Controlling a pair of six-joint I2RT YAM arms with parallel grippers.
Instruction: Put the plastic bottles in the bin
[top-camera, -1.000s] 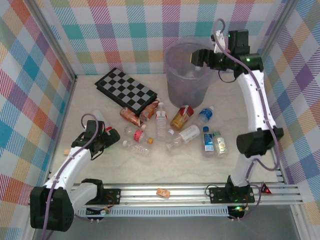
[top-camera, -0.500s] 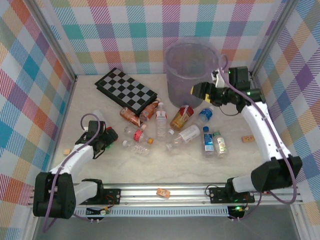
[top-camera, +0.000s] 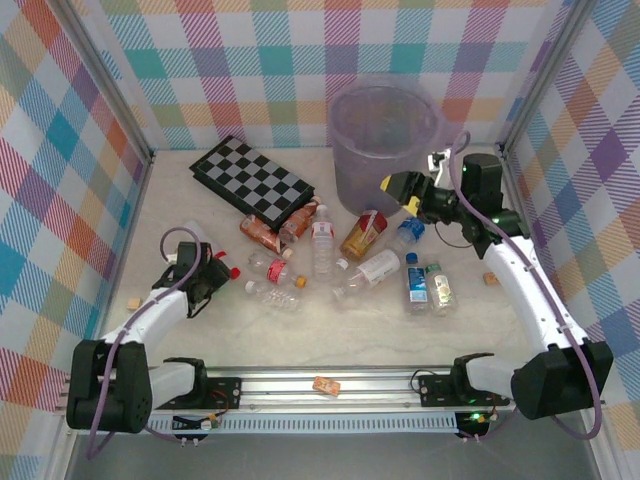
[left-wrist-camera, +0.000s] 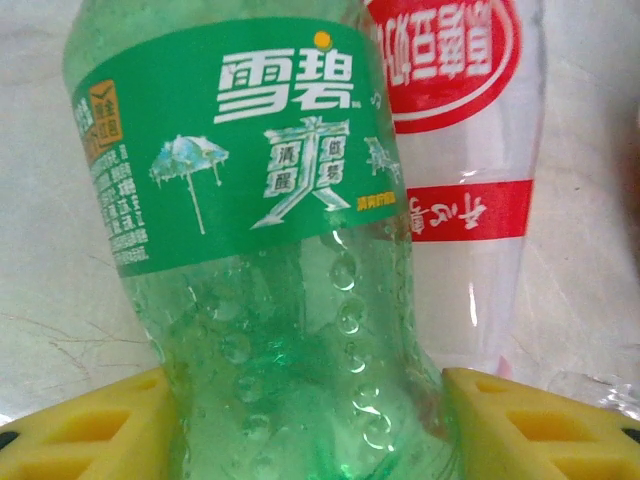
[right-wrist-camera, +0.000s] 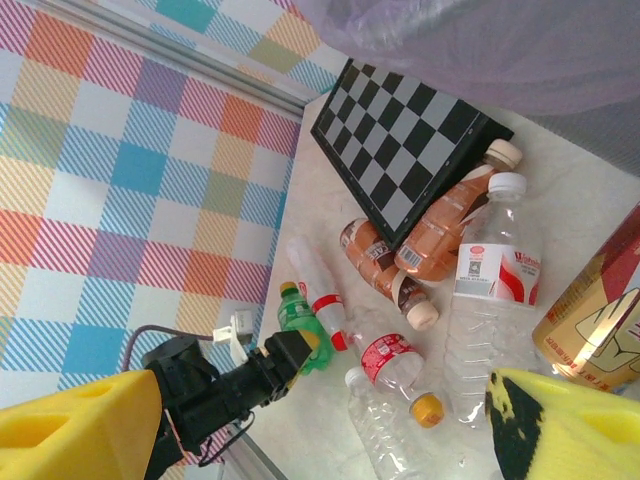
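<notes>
Mostly undone: a dozen bottles (top-camera: 322, 240) on bench (top-camera: 330, 335), 6 o'clock of bin (top-camera: 385, 150). Gripped in left jaws, green bottle (left-wrist-camera: 270, 200); right jaws wide, empty.

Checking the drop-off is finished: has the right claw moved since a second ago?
Yes. The right claw was over the mouth of the bin; it has come toward the arm bases and now sits outside the rim.

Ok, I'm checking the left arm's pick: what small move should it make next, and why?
Probably lift the green bottle with the left gripper. Its yellow fingers flank the bottle on both sides and have closed on it.
</notes>
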